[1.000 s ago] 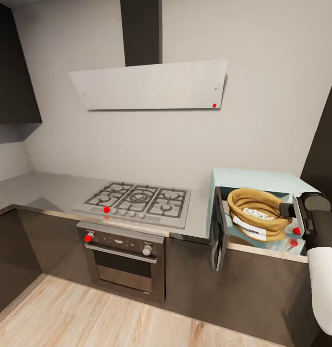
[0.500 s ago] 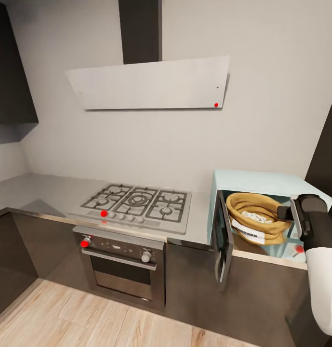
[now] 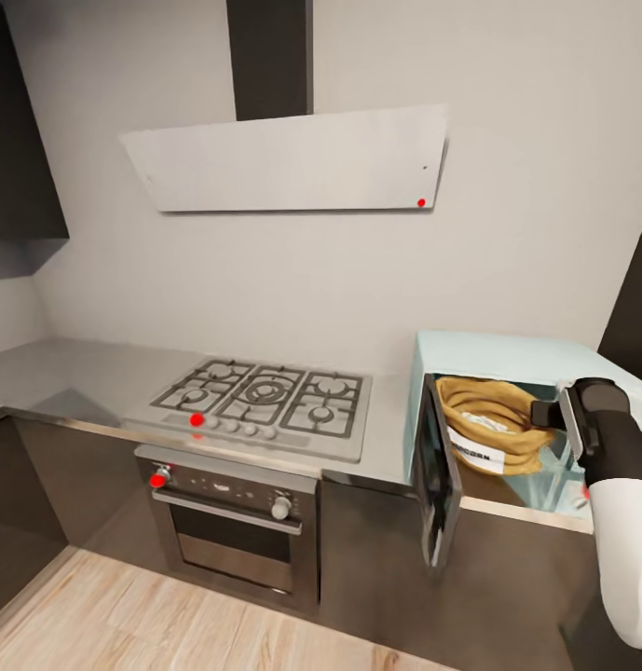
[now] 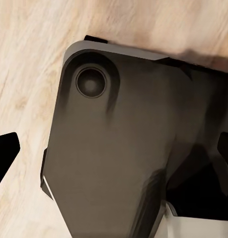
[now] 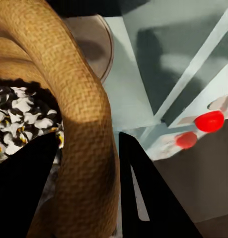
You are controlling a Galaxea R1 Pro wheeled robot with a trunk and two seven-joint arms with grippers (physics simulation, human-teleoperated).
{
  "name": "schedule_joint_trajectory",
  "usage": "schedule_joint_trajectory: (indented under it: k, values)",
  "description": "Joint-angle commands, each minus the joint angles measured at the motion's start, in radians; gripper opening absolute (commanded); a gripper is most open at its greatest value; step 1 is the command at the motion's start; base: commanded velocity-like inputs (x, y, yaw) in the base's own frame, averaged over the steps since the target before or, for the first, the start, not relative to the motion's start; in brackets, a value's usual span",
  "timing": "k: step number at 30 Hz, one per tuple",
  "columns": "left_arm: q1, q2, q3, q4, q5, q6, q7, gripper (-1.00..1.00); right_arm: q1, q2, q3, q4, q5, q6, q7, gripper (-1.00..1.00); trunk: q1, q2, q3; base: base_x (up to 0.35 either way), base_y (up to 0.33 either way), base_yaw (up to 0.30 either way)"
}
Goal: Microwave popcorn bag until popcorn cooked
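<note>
The pale mint microwave (image 3: 507, 349) stands on the grey countertop (image 3: 78, 373) at the right, its dark glass door (image 3: 437, 471) swung open. Inside sits the tan popcorn bag (image 3: 493, 419), top rolled open, with its white label facing out. My right gripper (image 3: 549, 412) reaches into the cavity at the bag's right side. In the right wrist view the gripper (image 5: 89, 136) straddles the woven rolled rim (image 5: 89, 114), one finger inside the bag and one outside, shut on it. White popped kernels (image 5: 19, 111) fill the bag. My left gripper (image 4: 114, 153) hangs open over my dark base.
A gas cooktop (image 3: 265, 396) lies in the counter left of the microwave, above a built-in oven (image 3: 232, 522). A steel hood (image 3: 283, 158) hangs on the wall. The microwave's glass turntable (image 5: 91, 44) shows behind the bag. Wood floor (image 3: 125, 615) runs along the dark cabinets.
The whole head view has shifted, so the camera moved. The right gripper stays at the bag's rim inside the microwave, and the door stays open.
</note>
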Motion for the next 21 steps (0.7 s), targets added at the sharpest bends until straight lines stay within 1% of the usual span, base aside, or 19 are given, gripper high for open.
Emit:
schedule_joint_trajectory:
  k: [1,4,6,21]
  values:
    - [0.000,0.000,0.004,-0.002,0.003,-0.001,0.001,1.00,0.000,0.000,-0.002,0.021,0.050,0.005,0.000,-1.00,0.001,0.000,-0.001,0.300,0.000,0.000]
    - [0.000,-0.001,0.005,-0.002,0.003,-0.001,0.001,1.00,0.000,-0.001,-0.002,0.020,0.049,0.005,0.000,-1.00,0.001,0.000,-0.001,0.255,0.000,0.000]
    - [0.000,-0.001,0.005,-0.002,0.003,-0.001,0.001,1.00,0.000,-0.002,-0.003,0.020,0.049,0.005,-0.001,-1.00,0.001,0.000,-0.001,0.094,0.000,0.000]
    - [0.000,-0.001,0.005,-0.002,0.003,-0.001,0.001,1.00,0.000,-0.007,-0.015,0.021,0.049,0.005,-0.002,-1.00,0.001,0.000,-0.001,0.005,0.000,0.000]
